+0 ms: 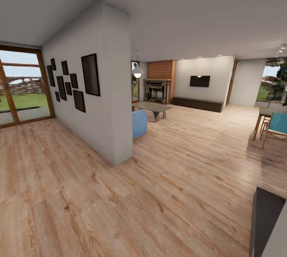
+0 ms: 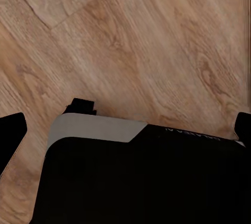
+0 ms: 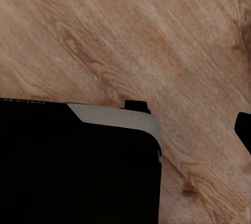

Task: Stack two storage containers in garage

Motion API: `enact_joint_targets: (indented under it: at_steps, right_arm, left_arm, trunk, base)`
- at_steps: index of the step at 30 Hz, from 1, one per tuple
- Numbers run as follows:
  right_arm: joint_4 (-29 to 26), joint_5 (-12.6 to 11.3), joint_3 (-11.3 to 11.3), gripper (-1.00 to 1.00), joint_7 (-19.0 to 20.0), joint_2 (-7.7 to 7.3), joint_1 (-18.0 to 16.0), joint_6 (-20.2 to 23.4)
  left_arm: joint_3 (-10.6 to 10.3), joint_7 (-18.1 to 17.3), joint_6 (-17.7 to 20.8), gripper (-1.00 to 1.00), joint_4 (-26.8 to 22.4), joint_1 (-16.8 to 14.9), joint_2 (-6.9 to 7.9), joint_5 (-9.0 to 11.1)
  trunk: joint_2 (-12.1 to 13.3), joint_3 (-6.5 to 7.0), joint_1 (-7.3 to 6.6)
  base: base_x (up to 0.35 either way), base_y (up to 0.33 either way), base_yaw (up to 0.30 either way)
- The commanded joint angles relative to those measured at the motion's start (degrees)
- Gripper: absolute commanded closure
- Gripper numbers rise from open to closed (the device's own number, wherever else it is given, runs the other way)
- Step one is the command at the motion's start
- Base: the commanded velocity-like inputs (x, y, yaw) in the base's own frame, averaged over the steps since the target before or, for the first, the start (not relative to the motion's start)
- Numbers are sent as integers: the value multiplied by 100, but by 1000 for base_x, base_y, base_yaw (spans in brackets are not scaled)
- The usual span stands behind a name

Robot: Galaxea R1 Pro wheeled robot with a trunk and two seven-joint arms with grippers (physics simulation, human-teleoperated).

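Note:
The two storage containers are out of view. Ahead in the head view lies the living room, with its brick fireplace (image 1: 161, 79), a corner of the blue sofa (image 1: 139, 123) and light wood-plank floor (image 1: 119, 201). In the left wrist view my left gripper (image 2: 124, 127) hangs open over the planks, one dark fingertip (image 2: 9, 132) at each side edge, above my black base (image 2: 141, 182). My right gripper (image 3: 125, 130) is also spread, with one fingertip (image 3: 244, 130) showing at the frame's edge and nothing between the fingers.
A white partition wall (image 1: 113, 89) with dark picture frames juts out at centre left, in front of the sofa. A grey coffee table (image 1: 153, 108) stands beyond it. A dining table with teal chairs (image 1: 275, 123) is at the right, a dark cabinet (image 1: 265, 217) at near right, and a glass door (image 1: 22, 85) at far left.

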Motion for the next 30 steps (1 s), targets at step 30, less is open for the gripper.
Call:
enact_joint_targets:
  at_steps: [30]
  right_arm:
    - [18,21,66,-100,-68,11,-9,6]
  left_arm:
    - [-48,18,-54,-100,-2,-3,-9,64]
  trunk:
    - [-5,-8,4]
  base:
    - [331,0,-91]
